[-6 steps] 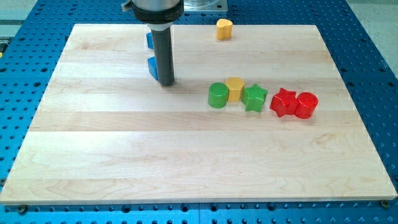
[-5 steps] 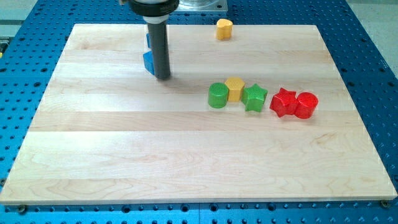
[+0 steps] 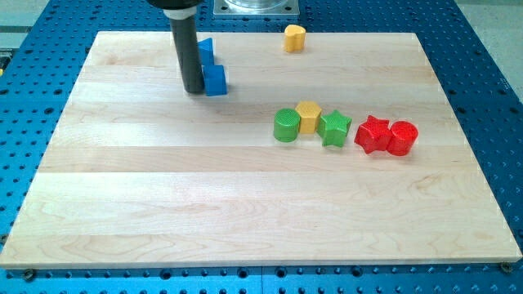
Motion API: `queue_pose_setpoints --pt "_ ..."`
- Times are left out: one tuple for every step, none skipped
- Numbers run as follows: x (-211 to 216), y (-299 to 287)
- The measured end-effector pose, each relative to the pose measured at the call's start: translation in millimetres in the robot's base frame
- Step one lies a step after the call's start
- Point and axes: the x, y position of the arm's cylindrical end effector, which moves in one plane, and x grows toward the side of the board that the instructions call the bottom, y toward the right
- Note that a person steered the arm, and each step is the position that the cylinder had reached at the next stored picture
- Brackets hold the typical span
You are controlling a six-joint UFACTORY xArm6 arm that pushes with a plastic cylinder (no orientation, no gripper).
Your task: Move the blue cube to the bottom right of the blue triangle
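The blue cube (image 3: 216, 80) sits near the board's top, left of centre. The blue triangle (image 3: 206, 51) stands just above it and slightly left, its left part hidden by the rod. The two blue blocks look to be touching or nearly so. My tip (image 3: 194, 90) rests on the board right against the cube's left side, at its lower left.
A yellow block (image 3: 294, 37) sits at the board's top edge. A row lies right of centre: green cylinder (image 3: 287, 126), yellow block (image 3: 308, 117), green star (image 3: 334, 128), red star (image 3: 373, 134), red cylinder (image 3: 402, 138). The wooden board (image 3: 122, 204) lies on a blue perforated table.
My tip moved up and to the left, passing from the right side of the blue cube to its left side. The cube now shows to the tip's right, slightly higher than before.
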Motion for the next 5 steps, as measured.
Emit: queue_pose_setpoints --pt "24.0 0.6" --pt "51.4 20.4" --pt "37.5 40.5" --pt "13.1 47.4" --pt "5.7 47.5"
